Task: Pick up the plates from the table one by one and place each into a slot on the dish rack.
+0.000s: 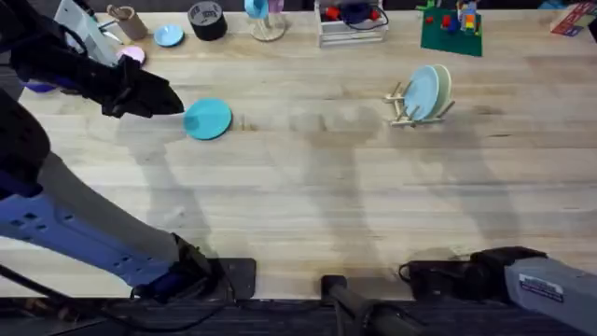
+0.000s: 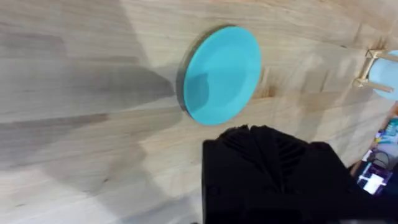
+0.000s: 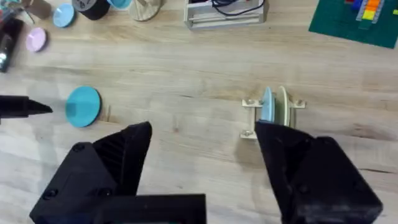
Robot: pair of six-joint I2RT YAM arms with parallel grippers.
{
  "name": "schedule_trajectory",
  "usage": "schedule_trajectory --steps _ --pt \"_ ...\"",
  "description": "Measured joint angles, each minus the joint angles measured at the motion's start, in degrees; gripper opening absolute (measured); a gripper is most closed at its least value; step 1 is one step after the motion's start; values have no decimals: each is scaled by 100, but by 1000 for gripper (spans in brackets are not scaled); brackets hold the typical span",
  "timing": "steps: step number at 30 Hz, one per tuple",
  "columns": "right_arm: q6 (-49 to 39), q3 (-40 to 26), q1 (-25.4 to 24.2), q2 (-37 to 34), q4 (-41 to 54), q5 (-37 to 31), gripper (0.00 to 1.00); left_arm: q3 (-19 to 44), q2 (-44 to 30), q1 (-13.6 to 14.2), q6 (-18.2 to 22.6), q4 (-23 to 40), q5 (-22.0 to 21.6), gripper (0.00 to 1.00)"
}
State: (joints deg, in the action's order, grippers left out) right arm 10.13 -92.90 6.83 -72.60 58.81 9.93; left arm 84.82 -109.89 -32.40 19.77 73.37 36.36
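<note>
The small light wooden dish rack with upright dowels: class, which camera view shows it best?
The overhead view: the small light wooden dish rack appears whole and unobstructed, two plates standing in it. In the right wrist view its lower part is hidden behind a finger; the left wrist view catches just a corner at the frame's edge.

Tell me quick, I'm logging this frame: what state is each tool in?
Left tool: closed; it sits beside the turquoise plate lying on the table.
Right tool: open, holding nothing.
</note>
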Motion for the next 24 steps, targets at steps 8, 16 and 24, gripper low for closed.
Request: schedule_trajectory --steps 8,16,24 --pt "0 0 0 0 0 0 995 0 2 0 0 34 -2 41" --pt "0 0 0 0 0 0 994 0 0 0 -3 -236 -2 42" --pt "0 0 0 0 0 0 993 9 -72 -124 -7 -440 -2 41"
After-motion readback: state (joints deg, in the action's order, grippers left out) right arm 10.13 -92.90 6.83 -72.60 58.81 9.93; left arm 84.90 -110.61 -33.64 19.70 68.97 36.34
